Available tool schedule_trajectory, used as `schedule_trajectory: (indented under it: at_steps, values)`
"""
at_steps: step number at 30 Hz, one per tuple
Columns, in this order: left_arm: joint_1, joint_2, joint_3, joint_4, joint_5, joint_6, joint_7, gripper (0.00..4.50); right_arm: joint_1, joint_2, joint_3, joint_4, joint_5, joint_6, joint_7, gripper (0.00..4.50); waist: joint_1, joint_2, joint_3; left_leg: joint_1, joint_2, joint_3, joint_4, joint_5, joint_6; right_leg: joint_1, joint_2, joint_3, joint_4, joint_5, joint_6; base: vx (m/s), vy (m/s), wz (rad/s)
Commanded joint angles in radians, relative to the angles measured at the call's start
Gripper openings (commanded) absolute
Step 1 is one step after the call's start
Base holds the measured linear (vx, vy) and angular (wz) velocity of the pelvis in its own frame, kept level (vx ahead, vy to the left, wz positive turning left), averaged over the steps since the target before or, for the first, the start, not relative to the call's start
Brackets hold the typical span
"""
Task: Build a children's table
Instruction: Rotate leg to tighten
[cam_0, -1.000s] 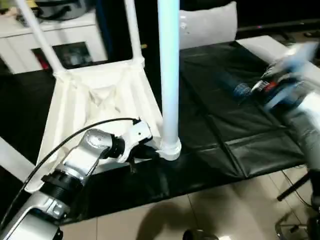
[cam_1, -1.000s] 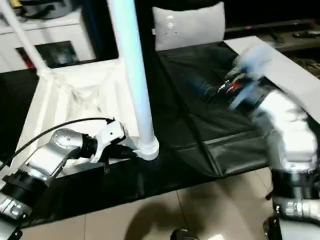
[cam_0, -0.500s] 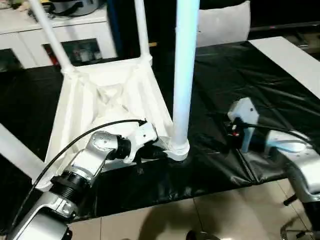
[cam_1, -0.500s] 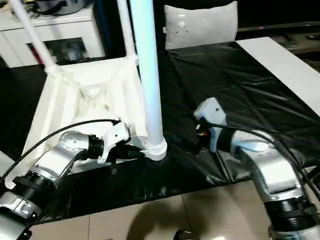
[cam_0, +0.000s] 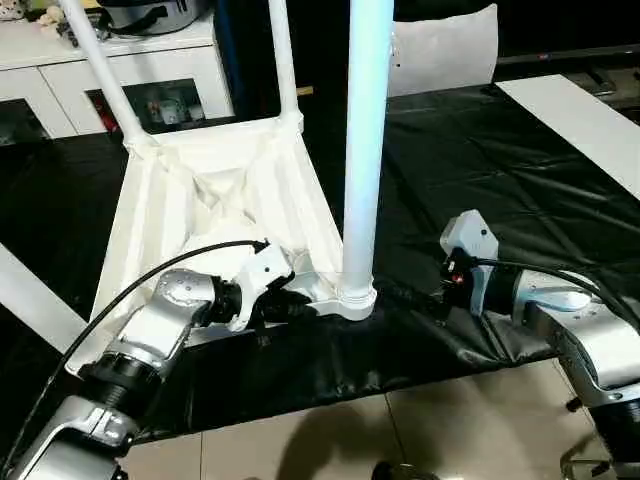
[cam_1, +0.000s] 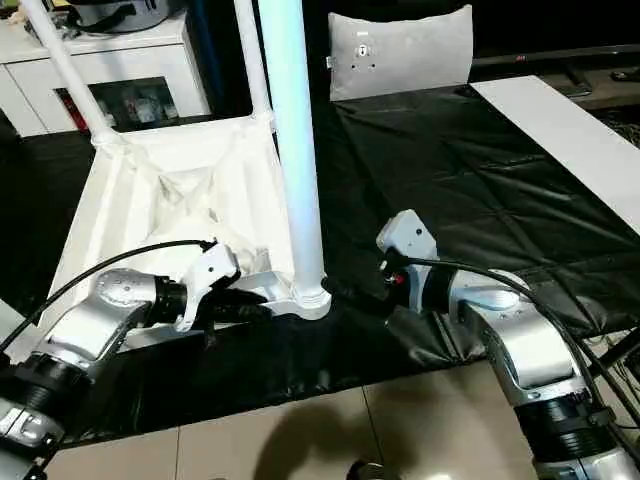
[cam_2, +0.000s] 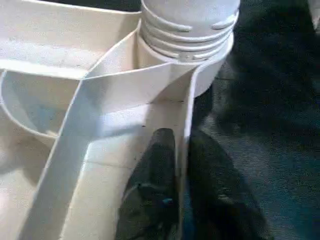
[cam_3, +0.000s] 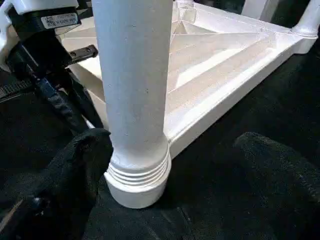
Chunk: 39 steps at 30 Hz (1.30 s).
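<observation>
- Table top (cam_0: 215, 200) lies upside down on black desk (cam_0: 480, 170); near leg (cam_0: 362, 150) stands in corner socket (cam_0: 357, 298), threads showing in wrist views, so likely not fully seated and could tip or pop out.
- Left gripper (cam_2: 182, 165) pinches top's edge wall beside socket; thin hold, may slip.
- Right gripper (cam_3: 170, 155), spread wide around leg base, could knock it when closing.

bright overhead light glares bluish on the nearest leg (cam_0: 360, 150); wrist views dim.
</observation>
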Motion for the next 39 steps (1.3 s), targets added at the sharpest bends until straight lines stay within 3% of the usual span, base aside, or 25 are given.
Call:
schedule_trajectory:
  at_steps: [1, 5, 12, 16, 17, 18, 20, 23, 24, 26, 31, 39]
  values:
    - [0.009, 0.011, 0.017, -0.009, -0.003, 0.008, 0.004, 0.23, -0.013, 0.002, -0.006, 0.010, -0.004, -0.012, 0.009, 4.50, 0.005, -0.021, -0.074, -0.009, 0.029, 0.003, -0.072, -0.150, 0.091, 0.070, -0.068, 0.060, -0.071, -0.434, -0.029, 0.000, 0.000, 0.00]
    - [0.009, -0.009, 0.026, 0.008, -0.007, -0.024, 0.006, 0.07, -0.018, 0.014, -0.009, 0.016, 0.004, -0.019, 0.020, 4.50, 0.006, -0.021, -0.076, -0.011, 0.031, 0.003, -0.071, -0.122, 0.101, 0.073, -0.067, 0.063, -0.065, -0.395, -0.040, 0.000, 0.000, 0.00]
    - [0.006, 0.010, -0.040, 0.026, 0.020, -0.179, -0.107, 0.07, -0.035, 0.021, 0.010, 0.046, 0.061, -0.051, 0.155, 4.50, 0.012, -0.023, -0.080, -0.010, 0.033, 0.005, -0.069, -0.102, 0.128, 0.072, -0.067, 0.068, -0.056, -0.357, -0.059, 0.000, 0.000, 0.00]
    - [-0.007, 0.020, -0.085, 0.016, 0.025, -0.226, -0.204, 0.00, -0.056, 0.003, 0.039, 0.096, 0.061, -0.067, 0.252, 4.03, 0.022, -0.022, -0.079, -0.006, 0.039, 0.006, -0.071, -0.093, 0.126, 0.069, -0.069, 0.073, -0.054, -0.349, -0.073, 0.000, 0.000, 0.00]
    - [-0.015, 0.022, -0.101, 0.020, 0.033, -0.241, -0.229, 0.00, -0.066, -0.002, 0.051, 0.116, 0.055, -0.071, 0.280, 4.03, 0.030, -0.029, -0.080, -0.005, 0.037, 0.008, -0.071, -0.097, 0.127, 0.069, -0.068, 0.073, -0.054, -0.355, -0.075, 0.000, 0.000, 0.00]
    - [-0.021, 0.024, -0.112, 0.024, 0.038, -0.251, -0.247, 0.00, -0.073, -0.005, 0.060, 0.132, 0.048, -0.076, 0.299, 3.94, 0.039, -0.024, -0.080, 0.000, 0.039, 0.010, -0.071, -0.092, 0.125, 0.065, -0.069, 0.076, -0.053, -0.354, -0.081, 0.000, 0.000, 0.00]
    - [-0.036, 0.021, -0.124, 0.046, 0.054, -0.277, -0.266, 0.00, -0.086, -0.007, 0.073, 0.160, 0.036, -0.092, 0.336, 3.75, 0.051, -0.027, -0.081, 0.001, 0.040, 0.012, -0.071, -0.089, 0.120, 0.065, -0.069, 0.079, -0.050, -0.354, -0.083, 0.000, 0.000, 0.00]
    - [-0.057, 0.014, -0.129, 0.071, 0.068, -0.294, -0.271, 0.00, -0.096, -0.012, 0.090, 0.173, 0.033, -0.094, 0.379, 3.49, 0.064, -0.032, -0.078, 0.002, 0.037, 0.017, -0.074, -0.101, 0.111, 0.064, -0.066, 0.086, -0.050, -0.384, -0.081, 0.000, 0.000, 0.00]
    - [-0.076, 0.006, -0.133, 0.096, 0.077, -0.311, -0.281, 0.00, -0.105, -0.015, 0.107, 0.184, 0.029, -0.095, 0.414, 3.42, 0.069, -0.041, -0.077, 0.005, 0.036, 0.021, -0.074, -0.118, 0.107, 0.063, -0.065, 0.087, -0.055, -0.412, -0.070, 0.000, 0.000, 0.00]
    - [-0.086, 0.004, -0.135, 0.109, 0.081, -0.320, -0.289, 0.00, -0.112, -0.013, 0.116, 0.194, 0.024, -0.095, 0.428, 3.24, 0.076, -0.036, -0.076, 0.009, 0.037, 0.024, -0.075, -0.135, 0.096, 0.060, -0.068, 0.087, -0.060, -0.446, -0.060, 0.000, 0.000, 0.00]
    - [-0.106, 0.004, -0.142, 0.141, 0.089, -0.343, -0.308, 0.00, -0.140, -0.002, 0.136, 0.251, 0.012, -0.098, 0.461, 2.94, 0.079, -0.044, -0.076, 0.015, 0.036, 0.026, -0.076, -0.160, 0.075, 0.060, -0.067, 0.086, -0.064, -0.478, -0.052, 0.000, 0.000, 0.00]
    - [-0.117, 0.003, -0.133, 0.178, 0.084, -0.352, -0.335, 0.00, -0.156, 0.014, 0.147, 0.276, 0.032, -0.062, 0.512, 2.21, 0.089, -0.040, -0.081, 0.012, 0.039, 0.027, -0.075, -0.123, 0.087, 0.061, -0.066, 0.090, -0.053, -0.417, -0.082, 0.000, 0.000, 0.00]
